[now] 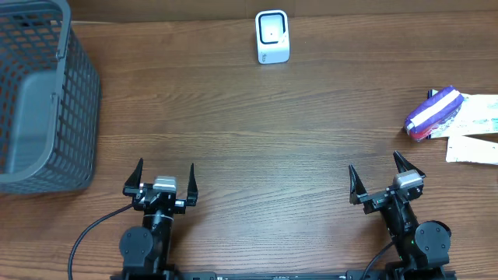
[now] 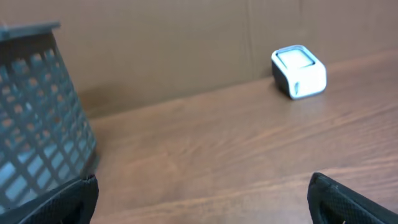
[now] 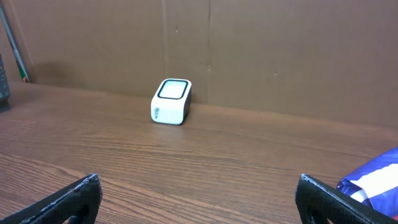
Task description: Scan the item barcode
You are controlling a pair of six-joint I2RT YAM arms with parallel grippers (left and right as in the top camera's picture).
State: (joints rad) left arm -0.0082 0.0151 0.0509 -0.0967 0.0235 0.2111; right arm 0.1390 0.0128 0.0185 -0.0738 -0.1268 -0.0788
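A dark grey plastic lattice basket (image 1: pixel 47 101) is seen at the far left of the brown wooden table (image 1: pixel 257 132), reaching up to the table's far edge. Near the front edge, right of the basket and apart from it, the left gripper (image 1: pixel 166 169) is held with its black fingers spread wide, and nothing is held between them. In the left wrist view the basket wall fills the left side.

A small white box-shaped barcode scanner (image 1: pixel 272 36) with a rounded window stands upright at the far edge, a little right of the middle and well apart from both arms. It is seen in both wrist views against a brown wall.

Further right, near the front edge, the right gripper (image 1: pixel 375 165) is also spread wide and empty.

The item, a purple and white striped wrapped packet (image 1: pixel 433 113), lies at the far right of the table, tilted, beyond the right gripper and untouched by it. Just beside it on the right, flat white paper cards (image 1: pixel 476 128) are laid.
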